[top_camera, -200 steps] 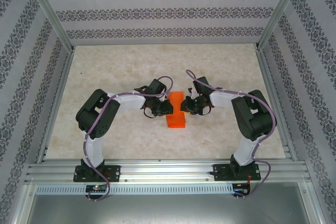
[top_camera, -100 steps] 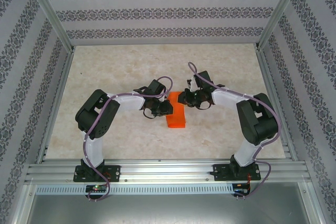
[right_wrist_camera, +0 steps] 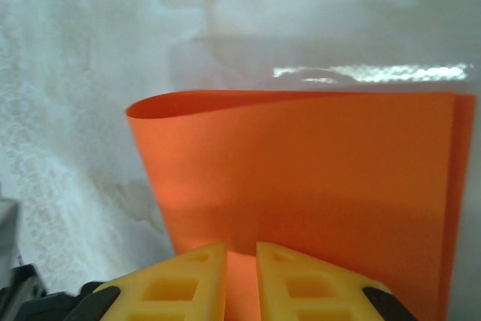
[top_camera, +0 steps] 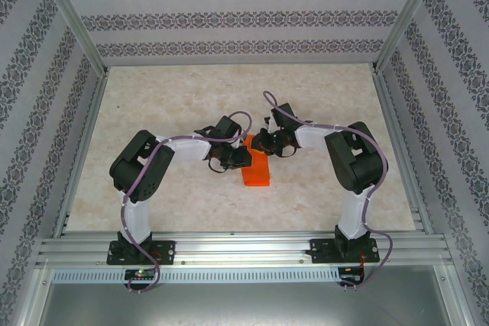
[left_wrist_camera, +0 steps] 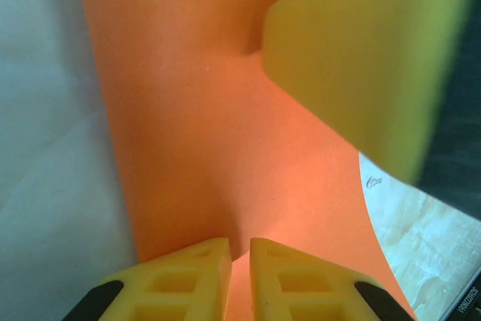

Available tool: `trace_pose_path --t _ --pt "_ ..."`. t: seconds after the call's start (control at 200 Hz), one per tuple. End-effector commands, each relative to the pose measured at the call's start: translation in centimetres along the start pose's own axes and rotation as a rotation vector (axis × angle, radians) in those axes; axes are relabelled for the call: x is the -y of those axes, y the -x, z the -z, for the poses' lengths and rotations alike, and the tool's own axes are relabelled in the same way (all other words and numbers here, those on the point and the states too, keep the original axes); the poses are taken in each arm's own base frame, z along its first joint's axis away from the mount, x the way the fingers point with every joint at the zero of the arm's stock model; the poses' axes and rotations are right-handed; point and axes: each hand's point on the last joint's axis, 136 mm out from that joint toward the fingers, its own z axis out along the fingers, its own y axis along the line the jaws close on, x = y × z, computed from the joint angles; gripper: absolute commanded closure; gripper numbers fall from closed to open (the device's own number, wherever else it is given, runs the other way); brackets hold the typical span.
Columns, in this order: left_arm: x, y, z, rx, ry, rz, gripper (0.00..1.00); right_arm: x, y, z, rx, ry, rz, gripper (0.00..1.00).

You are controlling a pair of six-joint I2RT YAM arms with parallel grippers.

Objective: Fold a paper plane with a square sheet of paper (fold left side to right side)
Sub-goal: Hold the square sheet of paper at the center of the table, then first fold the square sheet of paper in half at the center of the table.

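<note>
2 arms reach inward over the pale marbled table [top_camera: 168, 97] and meet at the square sheet of paper [top_camera: 258, 172]. The paper lies near the middle of the table as a bright orange strip, doubled over on itself, with its long side running away from the arm bases. The left gripper [top_camera: 244, 159] sits at the strip's left edge, about halfway along. The right gripper [top_camera: 257, 142] comes in from the right at the strip's far end, close beside the left one.

In the left wrist view, that gripper's 2 yellow fingers [left_wrist_camera: 197, 276] stand with only a thin slit between them. The orange paper runs into the slit and a soft crease leads out of it, so the left gripper is nipped on the sheet. 1 of the right gripper's fingers [left_wrist_camera: 361, 58], blurred and very near, overlaps the paper at upper right.

In the right wrist view, the fingers [right_wrist_camera: 301, 280] are likewise drawn close, with orange showing in the narrow gap. They look to be pinching the sheet's near edge, though the contact sits at the very bottom of the view and is not sharp. Beyond them the paper lies in 2 layers. Its left side is a rounded, uncreased bend, and a thin sliver of the lower layer shows along the right edge.
</note>
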Motion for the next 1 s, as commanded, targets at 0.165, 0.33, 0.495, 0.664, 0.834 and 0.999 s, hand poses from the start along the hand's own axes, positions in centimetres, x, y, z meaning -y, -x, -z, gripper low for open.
trace_pose_path --t 0.165,0.33,0.495,0.664,0.834,0.999 --pt "-1.3 -3.4 -0.8 -0.074 0.032 -0.065 0.82 2.1 -0.2 -1.2 -0.005 -0.09 -0.018 0.82" --pt "-0.3 -4.4 -0.7 -0.08 -0.014 -0.125 0.81 3.2 -0.7 -1.3 -0.02 -0.134 -0.023 0.82" --pt "0.3 -5.5 -0.7 -0.101 -0.007 -0.187 0.81 3.6 -0.9 -1.2 -0.022 -0.151 -0.024 0.82" --pt "0.6 -6.5 -0.6 -0.119 0.001 -0.216 0.81 3.8 -1.1 -1.2 -0.025 -0.16 -0.025 0.82" --pt "0.9 -7.6 -0.8 -0.133 -0.005 -0.23 0.81 4.0 -1.1 -1.2 -0.024 -0.167 -0.027 0.82" --pt "1.1 -8.6 -1.0 -0.144 -0.01 -0.234 0.81 4.3 -1.2 -1.2 -0.027 -0.173 -0.03 0.82"
